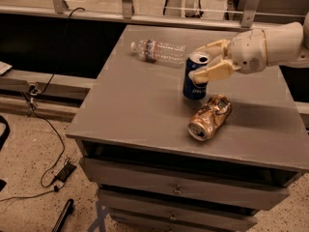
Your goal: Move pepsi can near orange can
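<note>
The pepsi can [194, 81] is dark blue with a silver top and stands upright near the middle of the grey table [130, 105]. My gripper [206, 62] reaches in from the right and is shut on the can's upper part, one finger behind it and one in front. The orange can [210, 117] is dented and gold-orange. It lies on its side just in front of and slightly right of the pepsi can, with a small gap between them. I cannot tell whether the pepsi can's base touches the table.
A clear plastic bottle [159, 50] lies on its side at the back of the table, left of the pepsi can. The table has drawers [174, 190] below its front edge. Cables [48, 129] lie on the floor at the left.
</note>
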Motion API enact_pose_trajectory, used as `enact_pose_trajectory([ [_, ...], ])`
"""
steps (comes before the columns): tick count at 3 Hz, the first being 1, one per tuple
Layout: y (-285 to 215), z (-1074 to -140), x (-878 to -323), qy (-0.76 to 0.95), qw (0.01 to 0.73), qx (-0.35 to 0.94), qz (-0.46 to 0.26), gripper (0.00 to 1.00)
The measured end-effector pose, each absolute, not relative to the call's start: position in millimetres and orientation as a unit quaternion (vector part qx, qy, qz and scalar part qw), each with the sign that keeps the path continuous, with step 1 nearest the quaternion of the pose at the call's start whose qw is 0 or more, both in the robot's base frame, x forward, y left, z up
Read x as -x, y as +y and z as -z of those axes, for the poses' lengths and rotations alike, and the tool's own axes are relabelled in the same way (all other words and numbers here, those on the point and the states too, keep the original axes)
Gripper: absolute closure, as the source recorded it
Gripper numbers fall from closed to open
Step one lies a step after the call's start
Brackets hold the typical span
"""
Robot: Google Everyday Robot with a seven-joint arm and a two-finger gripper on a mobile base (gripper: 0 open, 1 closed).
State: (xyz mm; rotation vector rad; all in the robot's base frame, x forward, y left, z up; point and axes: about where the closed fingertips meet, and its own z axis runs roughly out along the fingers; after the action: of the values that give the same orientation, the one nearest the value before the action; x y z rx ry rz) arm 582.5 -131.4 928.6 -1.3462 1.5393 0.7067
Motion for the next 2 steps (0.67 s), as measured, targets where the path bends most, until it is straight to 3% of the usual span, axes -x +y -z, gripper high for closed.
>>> enact_pose_trajectory([
  [1,-128.4,-929.0,-582.7,0.625,0.47,0.553,-0.288,0.82],
  [2,-125.8,-928.6,-582.7,0.624,0.47,0.554,-0.29,0.58],
])
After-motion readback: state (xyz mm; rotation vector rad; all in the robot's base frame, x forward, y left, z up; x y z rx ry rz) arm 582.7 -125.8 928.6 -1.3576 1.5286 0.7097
